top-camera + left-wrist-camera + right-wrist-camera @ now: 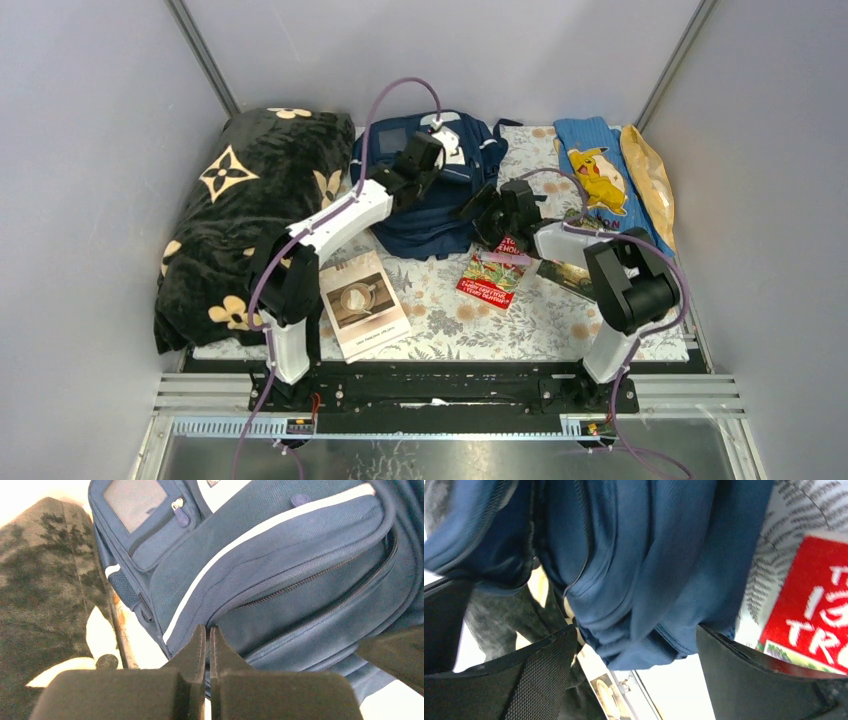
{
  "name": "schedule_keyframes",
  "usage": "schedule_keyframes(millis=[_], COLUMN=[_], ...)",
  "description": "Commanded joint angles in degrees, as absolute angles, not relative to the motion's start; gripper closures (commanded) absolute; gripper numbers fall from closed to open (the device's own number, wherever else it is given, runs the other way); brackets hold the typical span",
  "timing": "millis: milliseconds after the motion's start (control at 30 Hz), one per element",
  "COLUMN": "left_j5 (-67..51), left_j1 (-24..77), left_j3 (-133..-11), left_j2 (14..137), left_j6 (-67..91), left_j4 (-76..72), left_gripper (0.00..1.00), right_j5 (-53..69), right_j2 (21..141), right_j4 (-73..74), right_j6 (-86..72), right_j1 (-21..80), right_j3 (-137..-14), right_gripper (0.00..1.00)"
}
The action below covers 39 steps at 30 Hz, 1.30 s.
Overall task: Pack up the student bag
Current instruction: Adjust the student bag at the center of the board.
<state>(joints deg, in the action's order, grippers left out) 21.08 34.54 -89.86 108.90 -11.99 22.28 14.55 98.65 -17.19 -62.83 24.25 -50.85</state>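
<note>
Student bag [430, 215] looks zipped beneath the pinched, empty left claw [207, 630], facing the wide-spread right claw [636, 629]; red book [493, 273] and cream book [363, 303] lie unpacked in front of them, nearer the robot.

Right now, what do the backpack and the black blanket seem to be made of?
The navy backpack: woven synthetic fabric, probably nylon or polyester, matte; its fine weave shows. The black blanket: plush fleece, judging by its soft, fuzzy pile.
</note>
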Motion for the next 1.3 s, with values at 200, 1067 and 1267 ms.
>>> schedule_keyframes(millis=[200, 1067, 1267], left_j5=[14.0, -3.5, -1.6], left_j1=[30.3, 30.6, 30.6], left_j3=[-102.3, -94.8, -94.9], left_j2=[103.6, 96.9, 101.1], left_j6=[-0.2, 12.9, 11.5], left_j4=[33.9, 33.5, 30.9], left_gripper=[1.0, 1.0, 1.0], right_j5=[17.3, 32.0, 24.4], right_j2=[108.7, 122.8, 114.3], right_j4=[-17.8, 23.7, 19.9], right_j6=[-59.5, -29.4, -30.2], right_j1=[24.7, 14.8, 14.6], right_j3=[-65.0, -106.5, -94.9], right_gripper=[0.84, 0.93, 0.28])
